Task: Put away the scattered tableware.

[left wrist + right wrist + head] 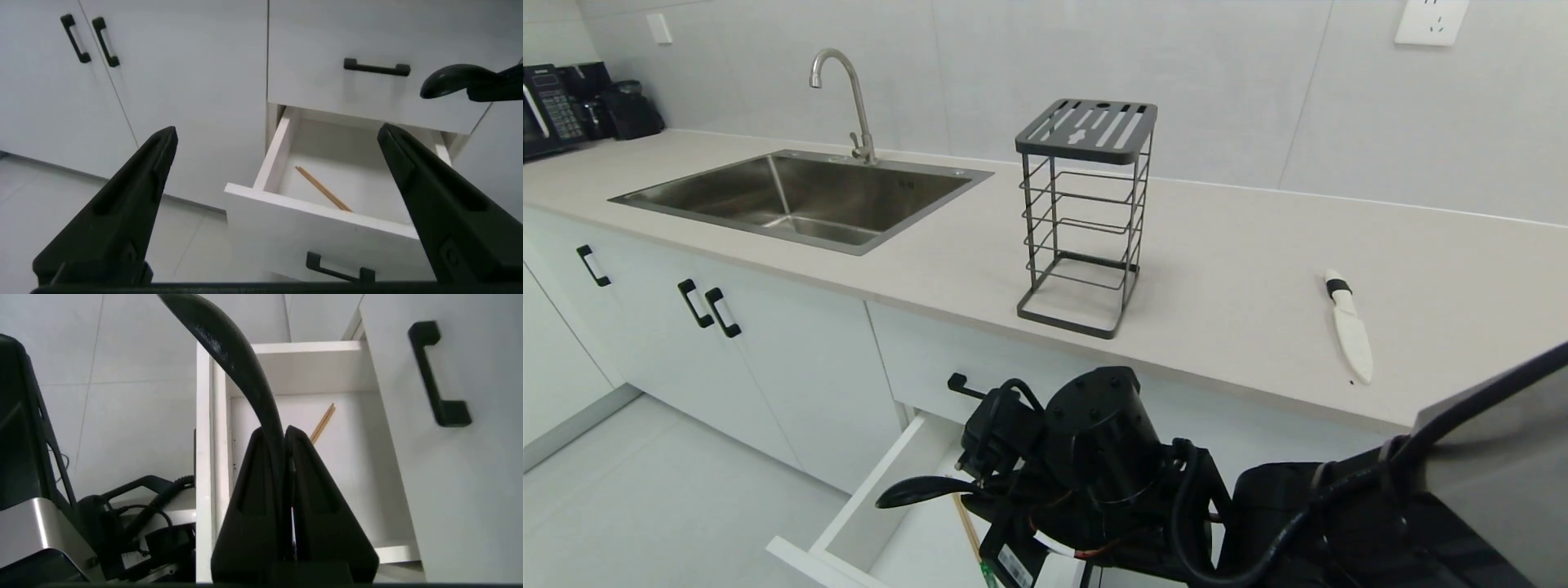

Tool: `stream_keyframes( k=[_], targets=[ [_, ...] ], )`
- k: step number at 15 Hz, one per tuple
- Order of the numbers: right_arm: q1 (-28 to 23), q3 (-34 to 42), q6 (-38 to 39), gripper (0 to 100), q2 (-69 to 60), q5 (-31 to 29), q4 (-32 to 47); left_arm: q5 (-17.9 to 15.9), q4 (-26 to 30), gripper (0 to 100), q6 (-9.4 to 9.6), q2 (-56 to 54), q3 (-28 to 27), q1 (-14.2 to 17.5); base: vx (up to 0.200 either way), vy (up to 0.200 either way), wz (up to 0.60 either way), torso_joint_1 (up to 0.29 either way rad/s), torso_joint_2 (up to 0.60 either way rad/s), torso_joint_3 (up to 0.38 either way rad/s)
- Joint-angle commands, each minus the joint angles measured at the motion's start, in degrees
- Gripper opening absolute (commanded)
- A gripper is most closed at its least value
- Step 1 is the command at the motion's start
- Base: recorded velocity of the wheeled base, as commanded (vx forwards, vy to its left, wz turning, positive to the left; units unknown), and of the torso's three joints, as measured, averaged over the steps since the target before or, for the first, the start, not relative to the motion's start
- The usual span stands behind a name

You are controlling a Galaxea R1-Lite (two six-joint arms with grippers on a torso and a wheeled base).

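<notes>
A pale grey tiled wall is seen across the top of the frame, with a white wall socket at upper right. A light beige countertop is spread across the middle. A stainless steel sink with a curved metal faucet is set at upper left. White cabinet doors with black bar handles are seen below, and a pale grey floor at lower left.

Black spoon over drawer; white knife on counter.

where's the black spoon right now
In the head view the black spoon is low centre, clamped in the right gripper above the open drawer, below the counter's edge.
</notes>
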Motion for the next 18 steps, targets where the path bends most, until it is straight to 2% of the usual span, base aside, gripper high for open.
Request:
stream_keyframes(
  k=[1,11,18],
  targets=[
    [0.0,-0.5,-0.1,0,0.9,0.1,0.0,0.0,0.0,100,0.02,0.1,0.0,0.0,0.0,0.0,0.0,-0.251,0.47,0.217],
    [-1.1,-4.8,-2.2,0,5.3,0.4,0.0,0.0,0.0,100,0.02,0.1,0.0,0.0,0.0,0.0,0.0,-0.252,0.37,0.144],
    [-6.4,-18.2,-6.3,0,21.3,3.1,1.1,0.0,0.0,100,0.02,0.1,0.0,0.0,0.0,0.0,0.0,-0.039,0.19,0.068]
  ],
)
